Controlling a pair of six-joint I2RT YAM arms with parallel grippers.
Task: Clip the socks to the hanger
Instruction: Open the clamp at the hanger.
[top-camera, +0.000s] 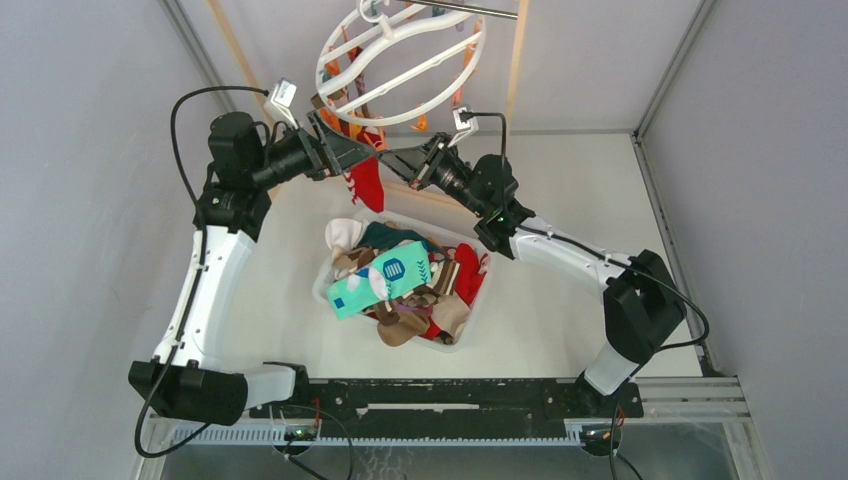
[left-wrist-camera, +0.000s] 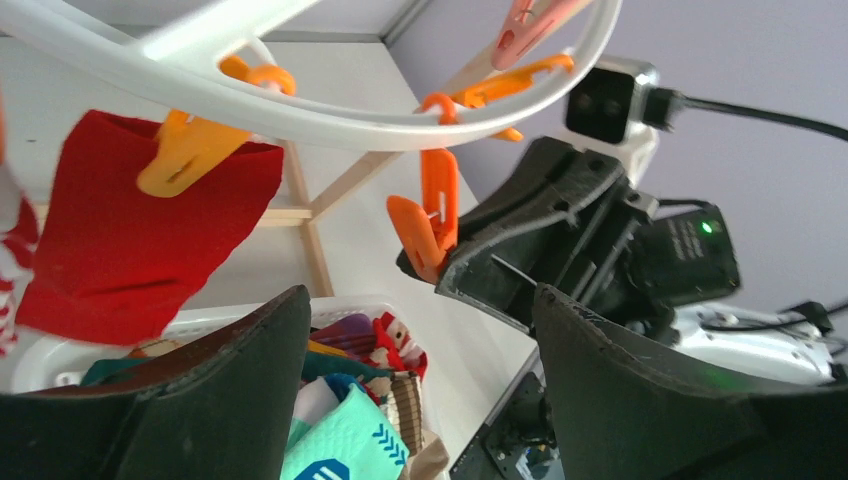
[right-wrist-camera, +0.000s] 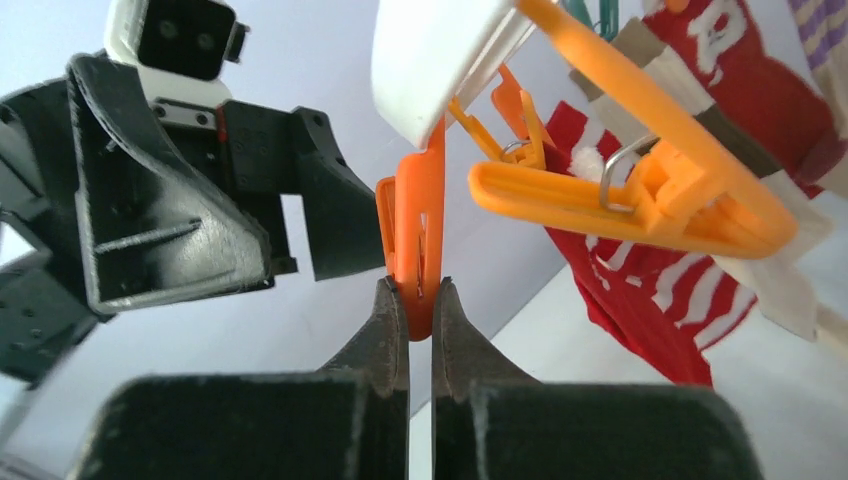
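The white ring hanger (top-camera: 400, 60) hangs at the back, with orange pegs under its rim (left-wrist-camera: 300, 110). My right gripper (right-wrist-camera: 417, 300) is shut on the lower end of a hanging orange peg (right-wrist-camera: 415, 240), which also shows in the left wrist view (left-wrist-camera: 432, 215). My left gripper (left-wrist-camera: 420, 300) is open and empty, facing the right one (top-camera: 395, 158) from close by on the left (top-camera: 355, 150). A red sock (left-wrist-camera: 130, 230) hangs from another orange peg (left-wrist-camera: 185, 150). More socks, a mint-teal one (top-camera: 385, 278) on top, lie in the tub.
The translucent white tub (top-camera: 322, 285) stands mid-table below both grippers. A pale wooden pole frame (top-camera: 516, 60) holds the hanger at the back. A red and white striped sock (right-wrist-camera: 640, 290) hangs beside a second orange peg (right-wrist-camera: 620, 190). Grey walls close in both sides.
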